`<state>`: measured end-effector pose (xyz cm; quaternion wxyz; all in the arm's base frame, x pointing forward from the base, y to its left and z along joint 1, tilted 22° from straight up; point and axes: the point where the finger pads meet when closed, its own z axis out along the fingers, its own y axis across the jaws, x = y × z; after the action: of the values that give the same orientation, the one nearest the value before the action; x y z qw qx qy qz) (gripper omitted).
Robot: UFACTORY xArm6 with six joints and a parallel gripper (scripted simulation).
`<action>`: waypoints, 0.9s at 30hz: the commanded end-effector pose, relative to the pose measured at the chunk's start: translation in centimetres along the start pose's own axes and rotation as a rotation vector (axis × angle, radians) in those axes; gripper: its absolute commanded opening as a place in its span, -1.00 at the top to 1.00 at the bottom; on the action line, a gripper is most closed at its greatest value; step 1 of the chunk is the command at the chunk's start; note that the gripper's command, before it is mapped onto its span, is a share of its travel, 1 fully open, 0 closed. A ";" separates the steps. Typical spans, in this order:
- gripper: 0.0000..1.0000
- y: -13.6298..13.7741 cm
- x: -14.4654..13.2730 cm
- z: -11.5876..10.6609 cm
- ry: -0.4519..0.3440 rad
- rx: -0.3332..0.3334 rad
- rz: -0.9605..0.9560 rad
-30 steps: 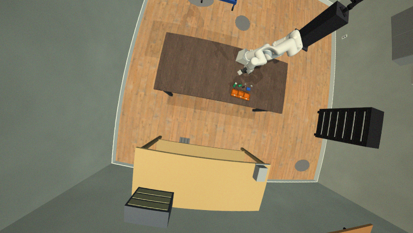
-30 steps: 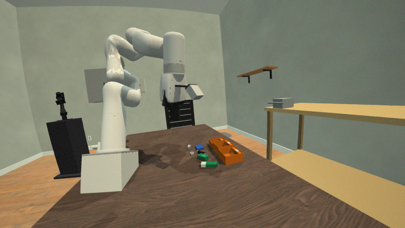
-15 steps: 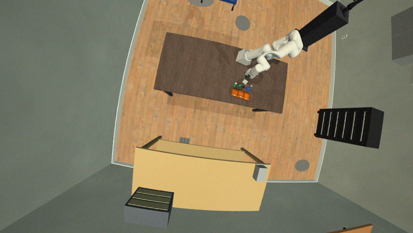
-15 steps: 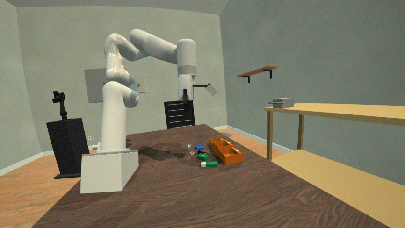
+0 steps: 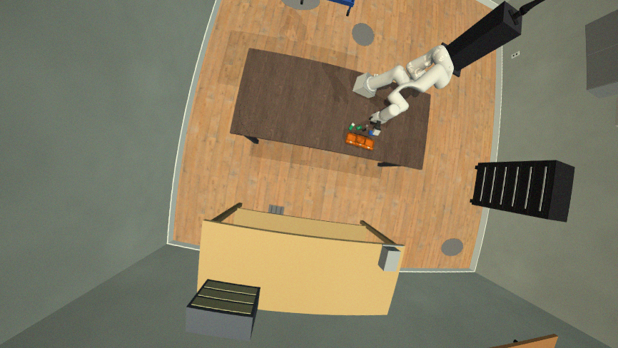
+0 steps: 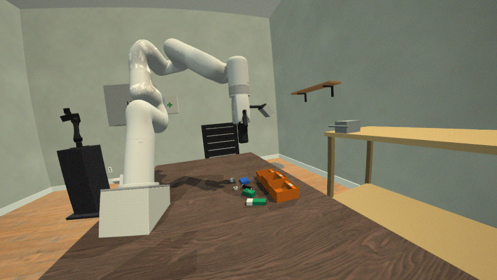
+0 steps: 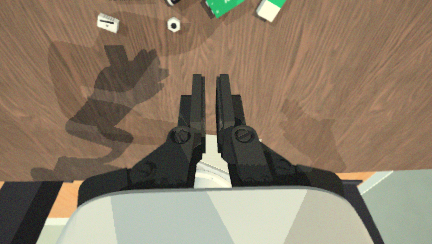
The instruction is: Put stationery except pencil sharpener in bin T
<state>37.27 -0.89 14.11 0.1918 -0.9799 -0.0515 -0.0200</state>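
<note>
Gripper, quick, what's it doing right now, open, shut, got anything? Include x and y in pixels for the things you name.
Gripper (image 5: 372, 118) (image 6: 243, 142) (image 7: 210, 92): closed to a narrow gap, holding nothing, above the table (image 5: 294, 95) (image 6: 222, 236) (image 7: 280, 75).

White, rounded arm; black gripper with slotted screws.

We've top cam high overhead, looking down, far off; ext. cam nearer, facing along table; wrist cam closest. Top & ext. share bins.

The orange bins are fronted by small items; above them, open air is left for passage.
</note>
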 end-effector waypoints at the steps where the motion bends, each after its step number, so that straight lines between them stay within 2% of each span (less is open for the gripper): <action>1: 0.85 -0.1 0.3 -0.1 0.006 -0.002 -0.014; 7: 0.85 -0.1 0.3 -0.1 0.006 -0.002 -0.014; 9: 0.85 0.7 1.3 1.0 0.006 -0.002 0.045; 14: 0.85 2.5 3.8 3.9 0.006 -0.002 0.045; 16: 0.85 2.5 3.8 3.9 0.006 -0.002 0.045; 27: 0.85 6.5 9.2 10.1 0.006 -0.002 0.045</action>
<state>44.66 -1.89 5.32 0.1908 -0.9811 -0.0283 -0.0170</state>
